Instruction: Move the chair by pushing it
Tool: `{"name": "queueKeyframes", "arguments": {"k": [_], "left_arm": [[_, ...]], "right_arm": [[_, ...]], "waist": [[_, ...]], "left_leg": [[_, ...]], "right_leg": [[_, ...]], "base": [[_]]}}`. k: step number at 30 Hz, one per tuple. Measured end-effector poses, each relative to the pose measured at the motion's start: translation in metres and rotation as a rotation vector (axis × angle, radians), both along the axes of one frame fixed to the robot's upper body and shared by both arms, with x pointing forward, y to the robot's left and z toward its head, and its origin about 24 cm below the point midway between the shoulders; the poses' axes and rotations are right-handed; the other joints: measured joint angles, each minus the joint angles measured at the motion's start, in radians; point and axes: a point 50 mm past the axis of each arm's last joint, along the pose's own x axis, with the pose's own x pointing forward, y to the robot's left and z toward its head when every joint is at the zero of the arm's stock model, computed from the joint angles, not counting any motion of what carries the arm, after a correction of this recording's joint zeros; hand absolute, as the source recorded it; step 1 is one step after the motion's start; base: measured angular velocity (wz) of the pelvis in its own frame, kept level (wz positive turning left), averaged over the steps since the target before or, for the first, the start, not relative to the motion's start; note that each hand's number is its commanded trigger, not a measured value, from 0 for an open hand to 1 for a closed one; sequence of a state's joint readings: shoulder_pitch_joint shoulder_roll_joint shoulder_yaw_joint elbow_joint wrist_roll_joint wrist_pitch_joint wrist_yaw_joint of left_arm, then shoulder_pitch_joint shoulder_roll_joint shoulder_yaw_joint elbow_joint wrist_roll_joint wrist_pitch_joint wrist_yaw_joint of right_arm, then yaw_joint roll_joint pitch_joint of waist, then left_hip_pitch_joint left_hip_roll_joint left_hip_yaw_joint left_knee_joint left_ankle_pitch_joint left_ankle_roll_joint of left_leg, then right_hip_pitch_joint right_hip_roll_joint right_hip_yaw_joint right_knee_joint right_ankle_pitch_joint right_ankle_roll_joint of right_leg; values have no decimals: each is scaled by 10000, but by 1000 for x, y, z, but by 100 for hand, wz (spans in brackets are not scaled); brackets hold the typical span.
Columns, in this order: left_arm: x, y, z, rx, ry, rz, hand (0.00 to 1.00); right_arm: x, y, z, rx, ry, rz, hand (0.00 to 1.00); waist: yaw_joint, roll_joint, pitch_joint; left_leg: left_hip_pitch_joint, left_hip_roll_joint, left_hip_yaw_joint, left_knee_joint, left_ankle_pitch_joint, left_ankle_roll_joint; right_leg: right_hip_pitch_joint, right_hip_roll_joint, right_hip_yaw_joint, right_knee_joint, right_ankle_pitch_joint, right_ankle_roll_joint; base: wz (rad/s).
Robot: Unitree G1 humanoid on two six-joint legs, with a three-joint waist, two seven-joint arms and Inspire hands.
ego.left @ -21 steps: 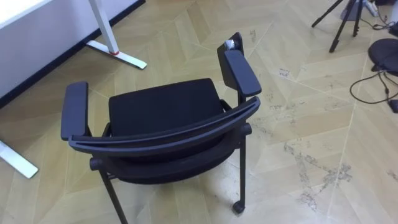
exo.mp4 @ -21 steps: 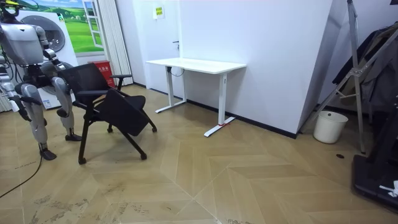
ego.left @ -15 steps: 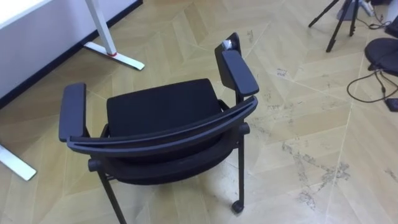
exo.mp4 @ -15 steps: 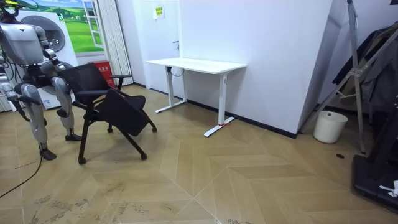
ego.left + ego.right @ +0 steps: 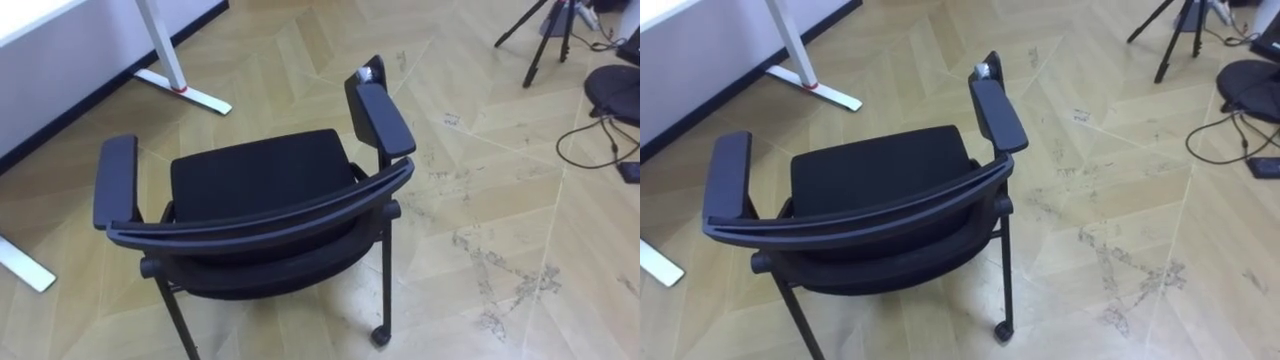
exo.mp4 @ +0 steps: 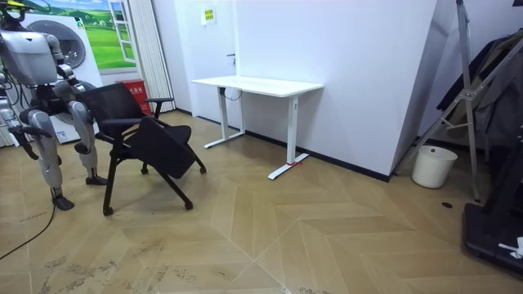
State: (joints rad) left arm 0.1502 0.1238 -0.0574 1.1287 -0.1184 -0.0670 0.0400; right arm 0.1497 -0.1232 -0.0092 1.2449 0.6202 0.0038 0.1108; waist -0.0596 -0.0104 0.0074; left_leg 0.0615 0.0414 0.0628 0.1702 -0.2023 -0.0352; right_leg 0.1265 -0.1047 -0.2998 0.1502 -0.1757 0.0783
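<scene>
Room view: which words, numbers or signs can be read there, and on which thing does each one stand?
Yellow sign, high above the white desk: it has print, but too small to read.
Red object behind the chair: any print is too small to read.
Chair and desk themselves: no text seen.

Bright, even indoor light, seemingly from overhead; soft shadow under the chair (image 5: 260, 190)

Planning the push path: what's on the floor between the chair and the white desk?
Nothing: bare wooden floor runs from the chair to the white desk, as the room view shows.
</scene>
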Motion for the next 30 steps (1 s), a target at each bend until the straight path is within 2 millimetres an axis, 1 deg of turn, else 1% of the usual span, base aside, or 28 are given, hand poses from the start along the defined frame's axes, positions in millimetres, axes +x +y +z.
{"name": "queueKeyframes", "arguments": {"k": [11,12,13,14,16,20,23,26,28,29,30], "left_arm": [[-9,2,0,-111,80,644,0],[-9,2,0,-106,78,665,0],[-9,2,0,-109,81,684,0],[-9,2,0,-119,79,729,0],[-13,4,0,-143,94,1027,0],[-18,9,0,-60,114,1454,0],[-27,11,0,-28,206,2117,0],[-41,16,0,83,429,2804,0],[-59,20,1,296,955,3124,0],[-63,20,1,338,1131,3171,0],[-72,20,1,380,1435,3215,0]], "right_arm": [[-6,-2,0,-381,494,102,0],[-6,-2,0,-388,527,111,0],[-6,-2,0,-406,560,114,0],[-6,-2,0,-401,575,115,0],[-4,-3,0,-415,554,168,0],[-7,-4,-1,-390,865,145,0],[-1,-4,-1,-367,830,184,0],[2,-4,-1,-484,871,455,0],[7,-5,0,-595,936,808,0],[8,-5,0,-626,931,853,0],[8,-5,0,-635,930,853,0]], "waist": [[131,-26,-31],[140,-5,-41],[153,33,-37],[164,26,-33],[241,42,-30],[414,28,-25],[424,33,-30],[453,48,-45],[478,47,-51],[501,57,-55],[617,77,-54]], "left_leg": [[53,-1,5,-18,0,-1],[52,-1,5,-16,0,0],[46,-1,5,-9,0,0],[42,-1,5,-6,0,0],[31,0,4,-16,-2,-2],[-1,-1,-39,-21,-3,-1],[-8,-1,-83,4,-3,-1],[-10,-1,-105,7,-3,-2],[-15,-1,-114,17,-5,0],[-20,-1,-123,25,-6,1],[-38,-6,-189,70,-10,3]], "right_leg": [[44,3,-6,-6,-2,3],[43,3,-5,-6,-1,3],[50,3,-7,-4,-2,3],[51,4,-8,-4,-2,3],[35,8,-17,-5,-2,3],[44,7,-49,-1,-1,2],[54,7,-113,3,-1,3],[60,7,-153,3,-2,3],[68,4,-177,3,-1,3],[75,2,-202,3,-1,3],[104,1,-269,2,-1,4]], "base": [[0],[0],[0],[0],[0],[2],[4],[2],[0],[8],[20]]}}
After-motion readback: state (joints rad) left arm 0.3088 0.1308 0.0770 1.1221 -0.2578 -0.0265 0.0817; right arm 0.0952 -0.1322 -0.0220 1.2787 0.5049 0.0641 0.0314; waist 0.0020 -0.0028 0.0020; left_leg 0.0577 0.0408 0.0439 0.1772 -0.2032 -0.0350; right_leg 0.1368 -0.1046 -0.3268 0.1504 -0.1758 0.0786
